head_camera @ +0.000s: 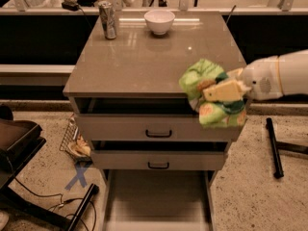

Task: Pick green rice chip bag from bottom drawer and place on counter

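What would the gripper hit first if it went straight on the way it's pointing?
Likely the counter top: the gripper, shut on the green rice chip bag, points left above the front of the counter; the can and bowl sit farther back. Height is unclear.

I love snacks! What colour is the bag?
Light green bag, in the gripper at counter edge; camera view.
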Controlling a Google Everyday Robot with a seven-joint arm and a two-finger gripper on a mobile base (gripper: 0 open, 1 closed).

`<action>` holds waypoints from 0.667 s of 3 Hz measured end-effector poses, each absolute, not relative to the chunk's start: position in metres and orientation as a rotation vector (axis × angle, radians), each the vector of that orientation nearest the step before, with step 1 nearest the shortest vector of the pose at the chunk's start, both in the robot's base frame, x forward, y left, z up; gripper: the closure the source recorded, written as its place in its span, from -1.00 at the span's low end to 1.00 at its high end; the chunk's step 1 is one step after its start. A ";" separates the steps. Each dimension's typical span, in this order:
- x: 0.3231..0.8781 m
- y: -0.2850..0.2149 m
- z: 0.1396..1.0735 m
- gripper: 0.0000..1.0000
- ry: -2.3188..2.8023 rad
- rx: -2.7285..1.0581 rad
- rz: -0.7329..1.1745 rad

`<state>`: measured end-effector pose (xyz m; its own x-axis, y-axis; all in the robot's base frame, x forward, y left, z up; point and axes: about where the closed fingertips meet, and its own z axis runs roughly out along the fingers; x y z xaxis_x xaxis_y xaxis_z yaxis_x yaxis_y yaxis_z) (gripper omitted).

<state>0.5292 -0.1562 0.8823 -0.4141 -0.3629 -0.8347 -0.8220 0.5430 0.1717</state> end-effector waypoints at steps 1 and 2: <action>0.573 -0.156 0.920 1.00 1.989 -0.962 0.730; 0.639 -0.150 0.937 1.00 2.021 -0.963 0.735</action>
<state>0.6389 -0.1501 0.9375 -0.4219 -0.3776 -0.8243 -0.8191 0.5485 0.1680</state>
